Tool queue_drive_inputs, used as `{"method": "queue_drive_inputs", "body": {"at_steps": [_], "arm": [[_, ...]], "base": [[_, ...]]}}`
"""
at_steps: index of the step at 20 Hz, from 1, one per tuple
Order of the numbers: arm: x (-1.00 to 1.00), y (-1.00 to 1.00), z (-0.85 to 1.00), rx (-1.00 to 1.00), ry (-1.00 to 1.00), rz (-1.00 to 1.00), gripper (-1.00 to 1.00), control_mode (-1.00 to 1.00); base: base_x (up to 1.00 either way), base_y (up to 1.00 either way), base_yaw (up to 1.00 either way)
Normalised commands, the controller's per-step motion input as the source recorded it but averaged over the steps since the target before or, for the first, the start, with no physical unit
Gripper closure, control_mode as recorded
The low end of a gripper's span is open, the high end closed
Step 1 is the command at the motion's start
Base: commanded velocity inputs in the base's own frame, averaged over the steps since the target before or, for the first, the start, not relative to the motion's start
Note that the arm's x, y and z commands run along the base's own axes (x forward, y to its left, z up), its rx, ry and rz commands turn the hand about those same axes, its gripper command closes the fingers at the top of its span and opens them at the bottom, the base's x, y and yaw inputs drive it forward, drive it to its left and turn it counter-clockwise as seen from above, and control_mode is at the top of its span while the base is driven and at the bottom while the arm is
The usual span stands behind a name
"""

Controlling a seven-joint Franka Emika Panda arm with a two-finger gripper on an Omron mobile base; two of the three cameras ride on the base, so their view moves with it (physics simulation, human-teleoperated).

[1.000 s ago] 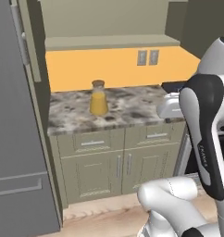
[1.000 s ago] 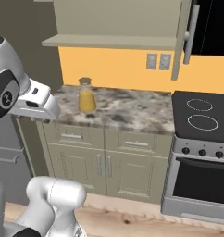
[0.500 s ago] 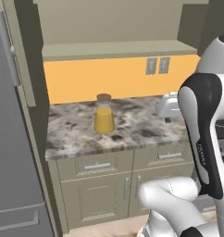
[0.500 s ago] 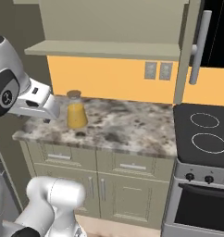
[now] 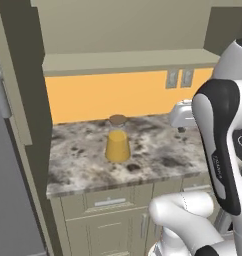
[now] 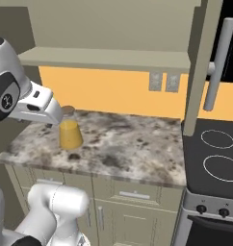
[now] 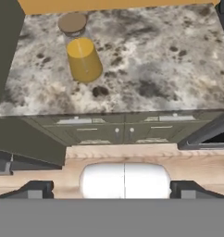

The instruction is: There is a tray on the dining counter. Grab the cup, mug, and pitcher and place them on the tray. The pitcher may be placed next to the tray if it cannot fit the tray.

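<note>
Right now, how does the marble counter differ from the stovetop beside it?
The marble counter is speckled grey and brown; the stovetop is plain black with white burner rings. The marble counter carries the pitcher, standing upright left of its centre; the stovetop carries nothing that I can see. Under the marble counter are drawers; under the stovetop is a row of knobs. Both are flat and stand side by side against the orange wall.
</note>
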Motion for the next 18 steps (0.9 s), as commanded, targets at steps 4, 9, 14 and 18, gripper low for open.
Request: {"method": "queue_drive_inputs", "body": {"at_steps": [4, 9, 14, 18], "arm": [[0.0, 0.0, 0.0, 0.0, 0.0, 0.0, -1.0, 1.0], [0.0, 0.0, 0.0, 0.0, 0.0, 0.0, -1.0, 1.0], [0.0, 0.0, 0.0, 0.0, 0.0, 0.0, -1.0, 1.0], [0.0, 0.0, 0.0, 0.0, 0.0, 0.0, -1.0, 1.0]], "base": [[0.34, 0.0, 0.0], [0.38, 0.0, 0.0], [0.45, 0.0, 0.0], [0.25, 0.13, 0.0]]}}
